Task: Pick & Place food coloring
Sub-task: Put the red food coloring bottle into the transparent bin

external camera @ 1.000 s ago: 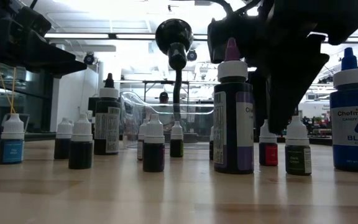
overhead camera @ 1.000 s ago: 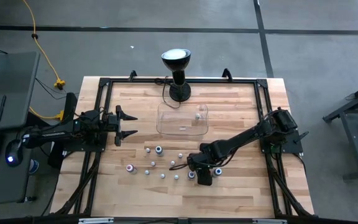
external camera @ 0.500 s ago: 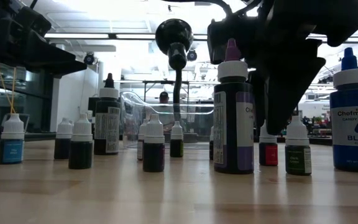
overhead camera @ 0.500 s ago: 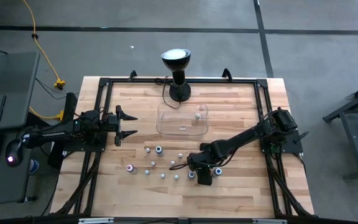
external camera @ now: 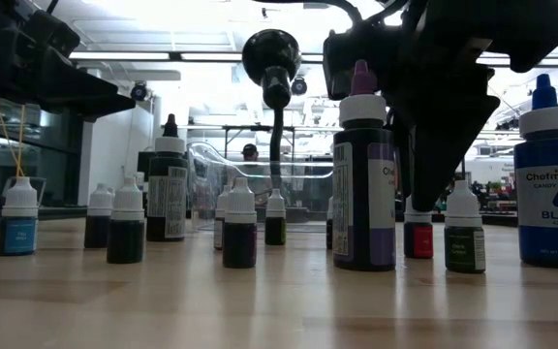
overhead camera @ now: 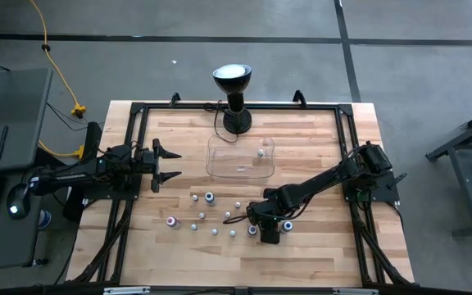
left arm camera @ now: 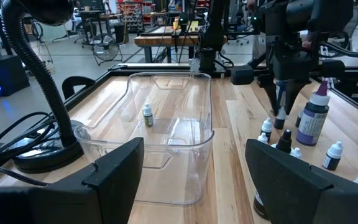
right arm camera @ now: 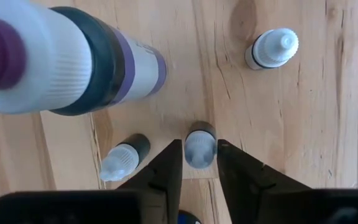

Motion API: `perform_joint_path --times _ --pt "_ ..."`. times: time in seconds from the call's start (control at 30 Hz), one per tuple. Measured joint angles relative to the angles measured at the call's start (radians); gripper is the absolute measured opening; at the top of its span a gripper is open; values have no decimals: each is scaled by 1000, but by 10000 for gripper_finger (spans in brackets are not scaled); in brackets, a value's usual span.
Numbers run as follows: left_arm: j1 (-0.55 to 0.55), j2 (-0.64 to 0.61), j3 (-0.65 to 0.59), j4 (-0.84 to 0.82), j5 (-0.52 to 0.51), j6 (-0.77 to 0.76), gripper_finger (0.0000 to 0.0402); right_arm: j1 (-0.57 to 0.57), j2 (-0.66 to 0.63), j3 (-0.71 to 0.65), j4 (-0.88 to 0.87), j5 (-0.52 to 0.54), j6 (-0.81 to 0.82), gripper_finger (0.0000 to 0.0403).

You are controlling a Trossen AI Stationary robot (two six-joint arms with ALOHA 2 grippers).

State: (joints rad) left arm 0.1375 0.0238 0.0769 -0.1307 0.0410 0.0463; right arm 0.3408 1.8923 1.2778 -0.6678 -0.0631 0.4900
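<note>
Several small food coloring bottles (overhead camera: 209, 197) stand upright on the wood table, below the clear tray (overhead camera: 240, 168). One more bottle (left arm camera: 147, 115) stands inside the tray. My right gripper (overhead camera: 256, 223) points steeply down among them. Its fingers are closed in on one small dark bottle with a whitish cap (right arm camera: 199, 146), beside a tall purple-capped bottle (right arm camera: 73, 62). My left gripper (overhead camera: 166, 164) waits open and level at the table's left side, holding nothing. My right gripper pinches the small bottle's upper part (right arm camera: 191, 149) between its two fingers (right arm camera: 173, 163), one on each side. They come from above, slanting steeply down. The bottle stands upright with its base on the table (external camera: 417, 242); the finger hides its cap in the low view.
A black gooseneck lamp (overhead camera: 233, 86) stands behind the tray at the far edge. A large blue-labelled bottle (external camera: 550, 184) and another small bottle (right arm camera: 124, 160) stand close to my right gripper. A black frame (overhead camera: 138, 111) borders the table.
My right gripper's fingers have drawn together around the small bottle while the arm has kept its place. The bottle stands where it stood.
</note>
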Motion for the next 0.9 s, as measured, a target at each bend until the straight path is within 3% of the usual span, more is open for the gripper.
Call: perform_joint_path --times 0.23,0.6,0.9 --pt "0 0 0 0 0 0 278 0 -1 0 1 0 0 44" --pt "0 0 0 0 0 0 278 -3 -2 11 -11 -9 2 41" --pt "0 0 0 0 0 0 278 -27 -17 86 -123 25 3 40"
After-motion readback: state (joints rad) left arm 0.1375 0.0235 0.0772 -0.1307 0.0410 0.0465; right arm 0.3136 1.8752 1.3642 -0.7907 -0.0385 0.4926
